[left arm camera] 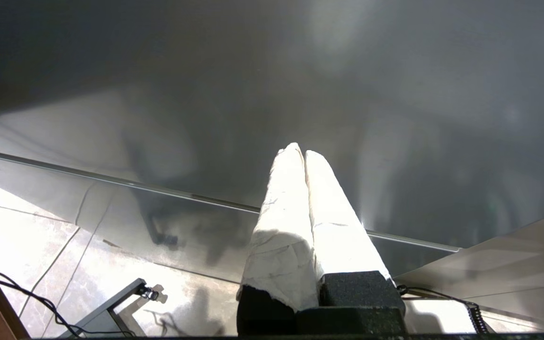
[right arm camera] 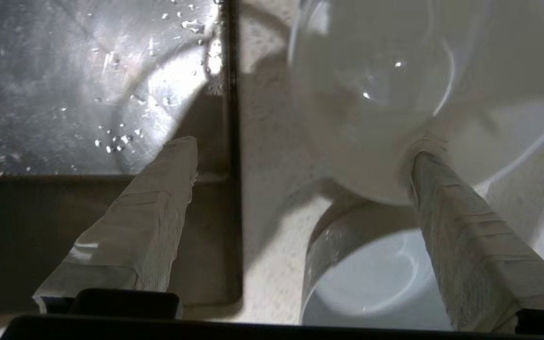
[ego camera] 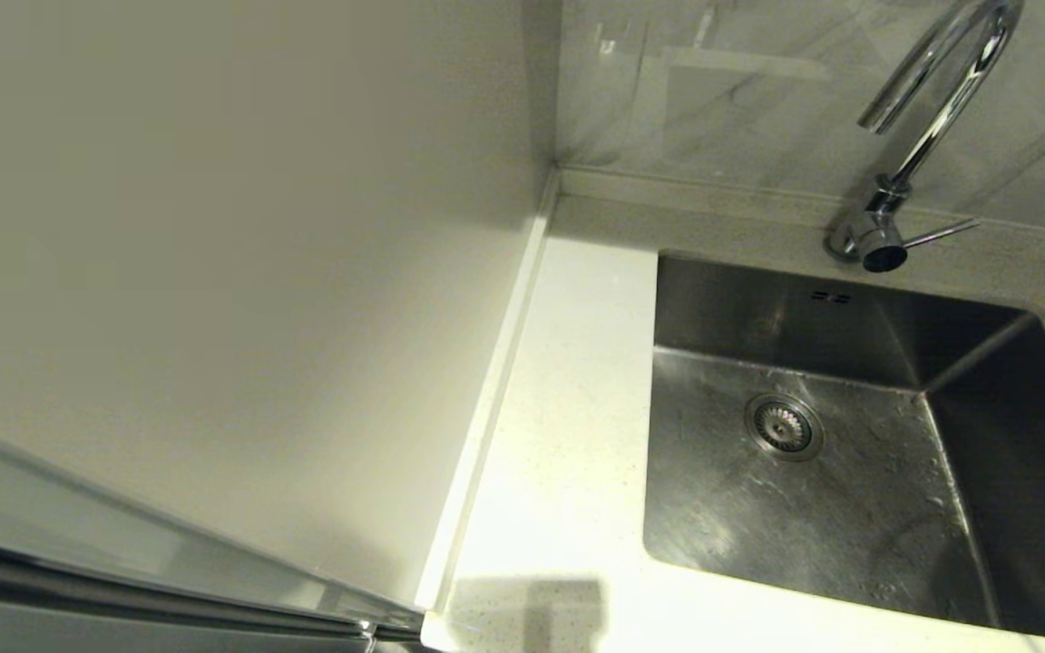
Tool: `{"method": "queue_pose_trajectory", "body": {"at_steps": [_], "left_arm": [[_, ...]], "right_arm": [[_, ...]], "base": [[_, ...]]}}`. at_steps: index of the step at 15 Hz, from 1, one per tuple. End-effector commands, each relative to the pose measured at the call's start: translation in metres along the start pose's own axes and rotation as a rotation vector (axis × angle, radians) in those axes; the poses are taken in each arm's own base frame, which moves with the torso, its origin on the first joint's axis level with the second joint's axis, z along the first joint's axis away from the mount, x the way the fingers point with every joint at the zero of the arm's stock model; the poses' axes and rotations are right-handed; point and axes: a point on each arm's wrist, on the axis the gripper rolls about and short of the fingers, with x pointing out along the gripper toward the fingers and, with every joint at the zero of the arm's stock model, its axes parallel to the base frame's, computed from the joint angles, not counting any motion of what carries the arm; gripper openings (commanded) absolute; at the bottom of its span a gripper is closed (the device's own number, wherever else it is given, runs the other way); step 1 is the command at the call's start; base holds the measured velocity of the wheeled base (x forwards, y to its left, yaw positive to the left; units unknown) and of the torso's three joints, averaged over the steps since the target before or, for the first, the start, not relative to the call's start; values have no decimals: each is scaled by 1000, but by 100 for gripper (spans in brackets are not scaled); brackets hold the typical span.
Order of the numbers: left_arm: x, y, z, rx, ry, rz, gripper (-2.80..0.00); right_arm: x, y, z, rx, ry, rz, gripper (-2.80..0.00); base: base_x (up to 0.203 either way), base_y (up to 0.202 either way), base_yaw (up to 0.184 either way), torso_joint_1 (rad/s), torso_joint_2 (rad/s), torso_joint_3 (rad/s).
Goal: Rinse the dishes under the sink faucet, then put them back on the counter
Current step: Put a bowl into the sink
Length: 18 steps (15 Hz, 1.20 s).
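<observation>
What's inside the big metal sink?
Inside the sink there is only the round drain strainer, some water drops and two small overflow slots on the back wall. No bowls are in it. Below the strainer cannot be seen.

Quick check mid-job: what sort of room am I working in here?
Most likely a home kitchen: a steel sink set into a white speckled counter, a tall chrome faucet at the tiled back wall, and small bowls on the counter beside the basin.

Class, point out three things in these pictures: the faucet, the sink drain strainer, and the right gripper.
faucet point(ego camera: 935, 118): head view, on the chrome gooseneck.
drain strainer point(ego camera: 783, 426): head view, its round centre.
right gripper point(right arm camera: 307, 156): right wrist view, midway between its spread fingertips.
</observation>
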Motion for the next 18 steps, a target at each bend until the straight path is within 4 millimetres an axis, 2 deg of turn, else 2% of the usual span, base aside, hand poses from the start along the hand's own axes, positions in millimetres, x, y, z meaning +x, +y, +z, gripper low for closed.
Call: {"method": "queue_pose_trajectory", "body": {"at_steps": [1, 7, 8, 9, 18], "left_arm": [[0, 0, 0, -1, -3, 2, -280], [0, 0, 0, -1, -3, 0, -280], [0, 0, 0, -1, -3, 2, -280], [0, 0, 0, -1, -3, 0, -280], [0, 0, 0, -1, -3, 2, -280]], "right_arm": [[18, -6, -4, 12, 32, 25, 0], [35, -12, -5, 17, 57, 36, 0], [36, -11, -5, 10, 51, 31, -20], [37, -11, -3, 2, 42, 29, -280], [29, -2, 8, -52, -45, 41, -280]], "base": [[0, 0, 0, 0, 0, 0], [0, 0, 0, 0, 0, 0], [0, 0, 0, 0, 0, 0], [0, 0, 0, 0, 0, 0], [0, 0, 0, 0, 0, 0]]}}
